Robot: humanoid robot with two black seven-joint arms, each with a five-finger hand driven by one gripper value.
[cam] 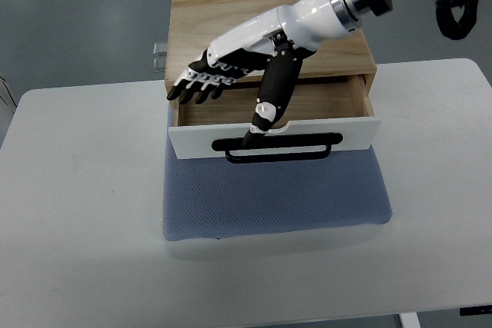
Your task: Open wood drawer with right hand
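Note:
A light wood drawer box [338, 55] stands at the back of the table on a blue-grey mat [273, 197]. Its drawer [273, 134] is pulled partly out, with a white front and a black handle [278, 147]. My right hand [223, 97], white with black fingers, reaches in from the upper right over the open drawer. Its fingers [196, 86] are stretched out flat toward the left above the drawer's left end. The thumb [265, 113] points down and its tip is over the left part of the handle. Nothing is grasped.
The white table [77, 213] spreads around the mat on all sides. A metal bracket [159, 55] sticks out from the box's left side. Grey floor lies behind the table.

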